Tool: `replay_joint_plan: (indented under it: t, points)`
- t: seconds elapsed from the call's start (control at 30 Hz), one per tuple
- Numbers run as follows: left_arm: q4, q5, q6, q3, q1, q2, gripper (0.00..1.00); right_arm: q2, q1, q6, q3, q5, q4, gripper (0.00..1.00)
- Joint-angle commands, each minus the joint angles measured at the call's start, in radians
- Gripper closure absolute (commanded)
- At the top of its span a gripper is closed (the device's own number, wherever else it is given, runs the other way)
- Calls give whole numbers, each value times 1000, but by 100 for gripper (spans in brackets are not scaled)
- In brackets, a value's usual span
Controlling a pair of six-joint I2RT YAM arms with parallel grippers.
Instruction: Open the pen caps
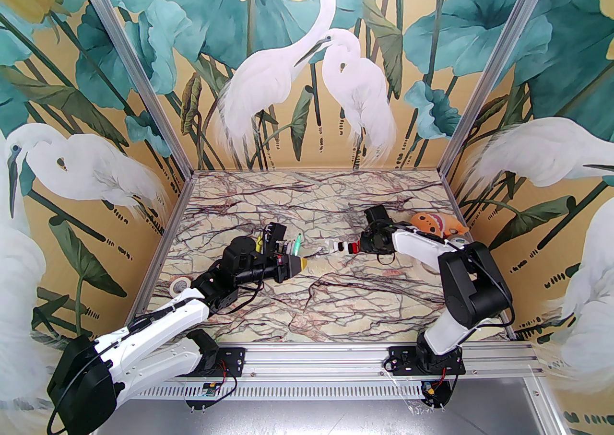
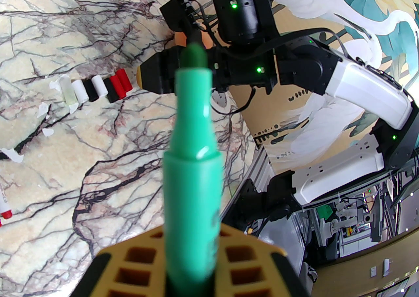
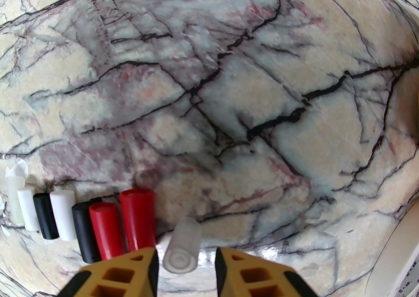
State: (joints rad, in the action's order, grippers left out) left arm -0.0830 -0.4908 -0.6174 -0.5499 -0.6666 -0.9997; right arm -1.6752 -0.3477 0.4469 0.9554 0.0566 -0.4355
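One veined marble table [image 1: 336, 299] fills the lower half of the top view. Left of centre, the left gripper [image 1: 298, 263] is clamped tight on a green marker [image 2: 193, 158], its tip bare. Right of centre, the right gripper [image 3: 185, 266] stands part open. A clear cap [image 3: 181, 245] lies untouched between its jaws, just beside the row of pen caps [image 3: 81, 220] at the wrist view's lower left. This marker looks done; the next move is probably to set it down and fetch a capped pen.
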Motion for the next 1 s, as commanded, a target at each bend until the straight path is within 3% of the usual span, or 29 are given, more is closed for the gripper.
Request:
replay_joint_plan:
  t: [0.0, 0.63, 0.8, 0.97]
  points:
    - [-29, -23, -4, 16, 6, -13, 86, -31, -8, -16, 44, 24, 8, 64]
    - [-58, -42, -26, 21, 6, -30, 86, -52, -8, -39, 69, 38, -32, 72]
    - [-50, -52, -13, 15, 6, -31, 86, -32, -8, -37, 69, 38, -45, 78]
    - [-40, -64, 11, 0, 6, -40, 86, 18, -8, -63, 107, 25, -139, 81]
